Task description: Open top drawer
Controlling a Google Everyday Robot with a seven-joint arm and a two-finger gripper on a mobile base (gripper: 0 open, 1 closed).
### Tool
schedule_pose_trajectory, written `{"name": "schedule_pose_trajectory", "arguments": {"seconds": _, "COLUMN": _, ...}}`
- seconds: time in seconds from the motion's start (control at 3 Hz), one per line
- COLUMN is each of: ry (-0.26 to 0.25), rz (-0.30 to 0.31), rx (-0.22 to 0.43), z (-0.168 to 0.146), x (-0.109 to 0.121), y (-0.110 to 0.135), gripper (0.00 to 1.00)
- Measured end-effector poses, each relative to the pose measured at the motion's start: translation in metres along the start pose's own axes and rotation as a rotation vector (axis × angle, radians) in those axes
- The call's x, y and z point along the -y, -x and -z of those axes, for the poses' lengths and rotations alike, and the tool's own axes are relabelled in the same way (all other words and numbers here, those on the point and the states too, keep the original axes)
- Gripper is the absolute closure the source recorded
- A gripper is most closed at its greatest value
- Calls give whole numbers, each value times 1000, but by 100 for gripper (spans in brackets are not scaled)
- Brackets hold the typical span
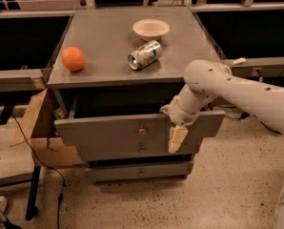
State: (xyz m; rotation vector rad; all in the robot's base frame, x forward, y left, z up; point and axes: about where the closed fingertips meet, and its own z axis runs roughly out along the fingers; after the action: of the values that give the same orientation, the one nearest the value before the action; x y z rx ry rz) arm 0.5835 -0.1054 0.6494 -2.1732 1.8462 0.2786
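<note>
Before the pulled-out top drawer (108, 133), claw (177, 140) right of knob (142, 130)

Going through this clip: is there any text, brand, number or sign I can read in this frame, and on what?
No text can be read in this frame.
can, lying on the cabinet top: printing on its side, too blurred to read.
orange and bowl: no markings.
top drawer, pulled partly out: plain grey front, no label.
gripper, hanging in front of that drawer's panel, right of the knob: no markings visible.
</note>
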Motion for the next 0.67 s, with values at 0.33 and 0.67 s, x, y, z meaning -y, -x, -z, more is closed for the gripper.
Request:
{"name": "schedule_pose_trajectory", "arguments": {"seconds": 0.33, "ry": 4, "rz": -2, "rx": -1, "z": 3, "x": 0, "y": 0, "gripper": 41}}
{"name": "schedule_pose_trajectory", "arguments": {"seconds": 0.67, "ry": 4, "rz": -2, "rx": -1, "z": 7, "x": 1, "y": 2, "gripper": 64}}
